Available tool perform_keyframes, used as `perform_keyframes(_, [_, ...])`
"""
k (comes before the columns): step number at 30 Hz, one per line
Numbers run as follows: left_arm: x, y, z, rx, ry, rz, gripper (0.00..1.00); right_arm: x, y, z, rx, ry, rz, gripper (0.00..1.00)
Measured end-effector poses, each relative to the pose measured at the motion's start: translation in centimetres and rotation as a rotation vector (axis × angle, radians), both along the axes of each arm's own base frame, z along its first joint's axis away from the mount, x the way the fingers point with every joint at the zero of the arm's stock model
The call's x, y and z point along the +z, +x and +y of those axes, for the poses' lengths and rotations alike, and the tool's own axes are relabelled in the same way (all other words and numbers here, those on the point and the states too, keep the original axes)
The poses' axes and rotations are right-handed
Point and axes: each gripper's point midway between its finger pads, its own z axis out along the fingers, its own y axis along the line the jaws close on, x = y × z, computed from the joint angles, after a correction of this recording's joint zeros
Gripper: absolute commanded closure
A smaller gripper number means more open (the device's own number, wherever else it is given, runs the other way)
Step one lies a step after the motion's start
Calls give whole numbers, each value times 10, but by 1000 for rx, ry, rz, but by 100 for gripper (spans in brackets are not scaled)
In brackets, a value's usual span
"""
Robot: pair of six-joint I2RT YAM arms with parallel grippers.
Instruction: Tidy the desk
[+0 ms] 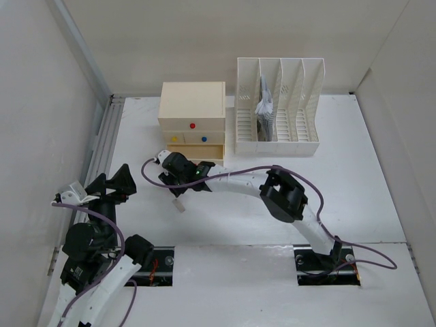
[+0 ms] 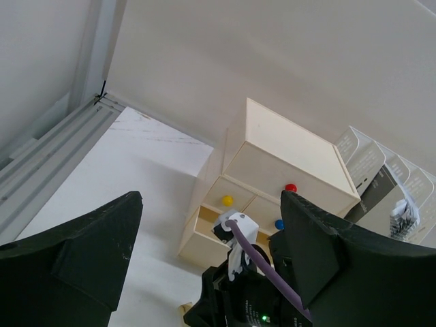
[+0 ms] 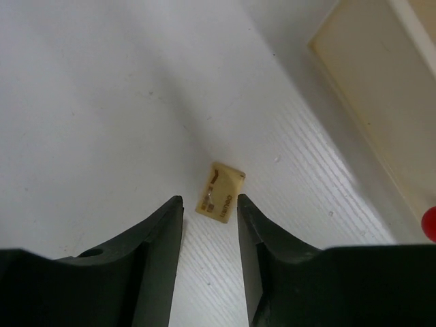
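Tidying seems barely begun: right end effector (image 3: 209,202), spread, hovers over a small tan tag (image 3: 220,192), perhaps an eraser, mid-frame on the worktop (image 1: 340,191); left end effector (image 2: 211,197) spread, empty, lower left.

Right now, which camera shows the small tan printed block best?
The right wrist view: the small tan printed block sits close, its print visible. The top view shows a pale speck; the left wrist view, a sliver at the bottom edge.
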Motion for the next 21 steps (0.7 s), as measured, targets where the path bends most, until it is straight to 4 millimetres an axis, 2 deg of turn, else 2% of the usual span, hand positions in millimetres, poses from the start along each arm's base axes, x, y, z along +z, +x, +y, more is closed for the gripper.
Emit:
perform_keyframes(5, [0, 0, 0, -1, 0, 0, 21, 0, 5, 1, -17, -10, -23, 53])
perform_keyframes(14, [1, -1, 0, -2, -2, -4, 21, -17, 8, -4, -30, -51, -23, 51])
perform_keyframes(18, [1, -1, 0, -2, -4, -7, 21, -19, 9, -5, -36, -58, -27, 61])
perform_keyframes(21, [1, -1, 0, -2, -4, -7, 21, -21, 9, -6, -38, -64, -28, 63])
